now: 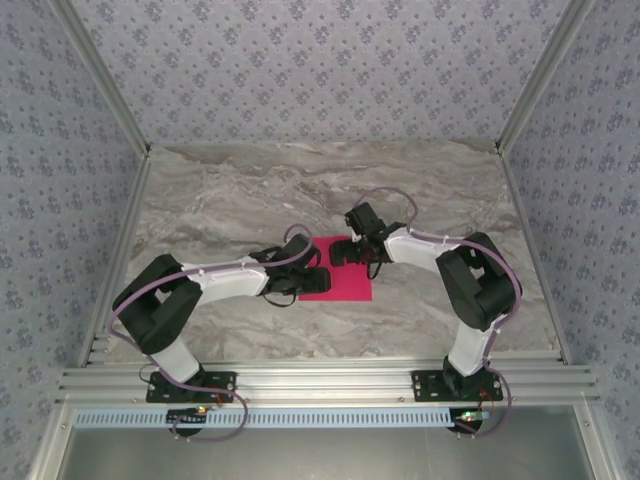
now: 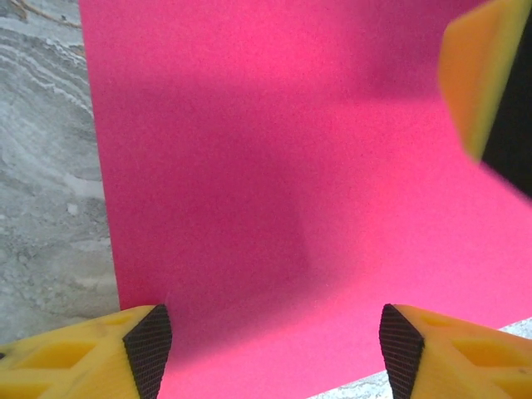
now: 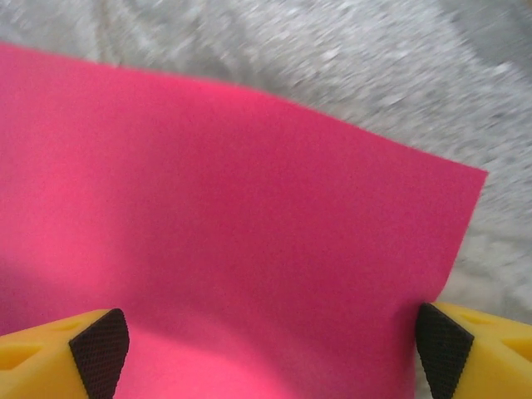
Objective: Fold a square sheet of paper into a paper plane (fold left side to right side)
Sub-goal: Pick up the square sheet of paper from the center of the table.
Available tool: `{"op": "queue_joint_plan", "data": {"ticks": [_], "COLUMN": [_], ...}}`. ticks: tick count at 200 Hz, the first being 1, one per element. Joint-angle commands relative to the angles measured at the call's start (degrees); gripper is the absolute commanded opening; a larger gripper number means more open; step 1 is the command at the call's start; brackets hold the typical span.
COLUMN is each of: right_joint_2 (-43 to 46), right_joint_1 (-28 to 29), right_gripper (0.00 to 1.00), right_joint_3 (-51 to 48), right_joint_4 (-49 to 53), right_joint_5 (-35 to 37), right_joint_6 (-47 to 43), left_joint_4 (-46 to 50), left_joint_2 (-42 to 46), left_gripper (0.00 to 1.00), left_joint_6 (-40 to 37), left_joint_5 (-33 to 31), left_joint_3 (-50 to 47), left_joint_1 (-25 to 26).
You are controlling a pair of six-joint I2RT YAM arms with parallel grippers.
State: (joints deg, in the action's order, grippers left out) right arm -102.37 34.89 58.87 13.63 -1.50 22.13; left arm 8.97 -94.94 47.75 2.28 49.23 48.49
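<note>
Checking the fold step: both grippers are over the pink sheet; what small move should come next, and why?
Probably pinch the left edge of the square sheet of paper with the left gripper: the sheet lies flat and unfolded on the table, and that gripper's jaws stand apart there.

Walls (image 1: pixel 300 60): blue-grey floral wallpaper, three sides.
Tabletop (image 1: pixel 250 190): grey-brown marble pattern.
Frame (image 1: pixel 330 378): aluminium rails, near edge and corners.

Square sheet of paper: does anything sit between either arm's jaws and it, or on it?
Nothing visible. The square sheet of paper lies bare on the table; both arms' open jaws hang directly over it.
</note>
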Motion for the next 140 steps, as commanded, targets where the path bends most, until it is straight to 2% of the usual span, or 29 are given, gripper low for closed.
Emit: {"op": "queue_joint_plan", "data": {"ticks": [1,19,52,66,110,140], "right_joint_2": [1.1,1.7,2.4,2.4,4.0,7.6], "right_joint_1": [3.1,3.8,4.1,4.1,3.4,1.8], "right_gripper": [0.91,0.9,0.78,0.71,0.4,0.27], "right_joint_3": [-1.5,-1.5,-1.0,-0.9,-1.5,-4.1], "right_joint_4": [4.7,5.4,6.3,6.7,5.8,1.3], "right_joint_5": [-4.7,-3.9,-3.2,-3.3,-5.8,-12.6], "right_joint_6": [2.0,2.1,1.5,1.2,1.1,2.0], "left_joint_4": [0.7,0.1,-1.3,-2.1,-5.5,-8.3], "left_joint_2": [-1.1,-0.9,0.9,2.2,10.1,17.4], "left_gripper": [0.68,0.65,0.64,0.64,0.64,0.66], "left_joint_6": [0.6,0.7,0.7,0.6,0.1,-0.5], "left_joint_5": [0.2,0.5,0.8,1.2,3.4,6.4], "left_joint_3": [-1.2,-1.4,-2.5,-3.4,-8.0,-12.5], "left_joint_1": [0.2,0.2,0.0,-0.4,-3.5,-7.5]}}
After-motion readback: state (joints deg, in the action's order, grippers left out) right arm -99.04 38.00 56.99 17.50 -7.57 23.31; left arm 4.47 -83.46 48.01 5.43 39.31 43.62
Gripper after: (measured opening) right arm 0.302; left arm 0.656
